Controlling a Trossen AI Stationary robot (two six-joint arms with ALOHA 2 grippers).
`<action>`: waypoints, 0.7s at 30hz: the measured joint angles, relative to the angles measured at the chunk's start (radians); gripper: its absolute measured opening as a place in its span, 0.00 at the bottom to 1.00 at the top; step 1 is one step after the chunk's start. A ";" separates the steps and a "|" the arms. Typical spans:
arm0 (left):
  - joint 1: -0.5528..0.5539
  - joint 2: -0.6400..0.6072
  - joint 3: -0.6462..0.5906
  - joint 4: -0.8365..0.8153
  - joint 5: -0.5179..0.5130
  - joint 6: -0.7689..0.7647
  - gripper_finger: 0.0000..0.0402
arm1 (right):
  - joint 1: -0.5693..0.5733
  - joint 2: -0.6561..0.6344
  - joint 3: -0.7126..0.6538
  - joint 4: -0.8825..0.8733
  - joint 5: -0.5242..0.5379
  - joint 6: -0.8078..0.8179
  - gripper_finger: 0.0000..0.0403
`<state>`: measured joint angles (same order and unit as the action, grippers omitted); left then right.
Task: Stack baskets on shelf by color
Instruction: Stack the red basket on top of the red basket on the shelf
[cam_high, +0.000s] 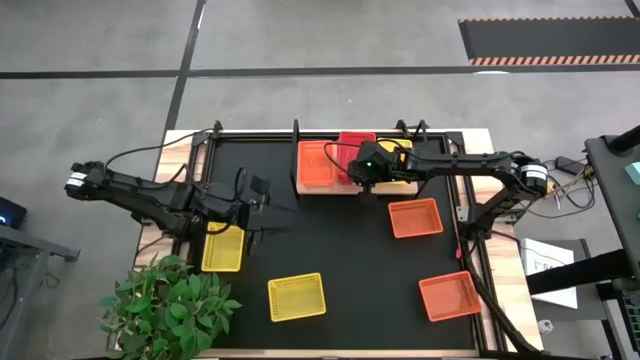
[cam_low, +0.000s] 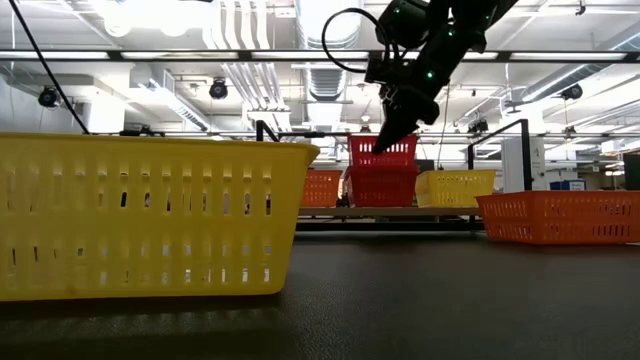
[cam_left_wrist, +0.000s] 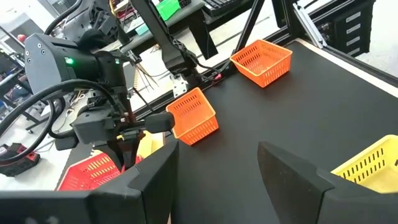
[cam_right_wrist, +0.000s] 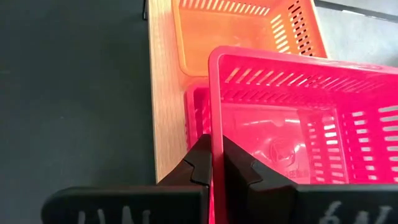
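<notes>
Red-pink basket (cam_right_wrist: 292, 118) hangs tilted over its twin on the shelf (cam_right_wrist: 163, 93) — right gripper (cam_right_wrist: 214, 165) fingers clamp its rim. Next: level, nest, release. Left gripper (cam_left_wrist: 217, 180) waits, fingers spread.

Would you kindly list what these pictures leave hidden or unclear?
- High view: the right gripper and arm cover most of the yellow basket on the shelf.
- Low view: the near yellow basket blocks the mat behind it.
- Right wrist view: the held red basket hides how many red baskets lie beneath.
- Left wrist view: the open left gripper cuts off its nearest yellow basket.
</notes>
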<state>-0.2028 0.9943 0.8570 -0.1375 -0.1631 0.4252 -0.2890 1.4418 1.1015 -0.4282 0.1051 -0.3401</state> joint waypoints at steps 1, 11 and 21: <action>0.000 0.000 0.000 0.000 0.000 0.000 0.51 | 0.000 0.000 0.000 -0.001 0.000 0.000 0.02; 0.000 0.000 0.000 0.004 0.000 0.000 0.51 | 0.000 0.000 0.002 0.000 -0.002 0.000 0.02; 0.000 0.030 0.000 0.022 0.000 -0.002 0.51 | 0.000 0.000 0.002 -0.001 -0.003 -0.024 0.02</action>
<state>-0.2028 1.0248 0.8569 -0.1151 -0.1630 0.4232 -0.2886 1.4418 1.1034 -0.4294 0.1019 -0.3640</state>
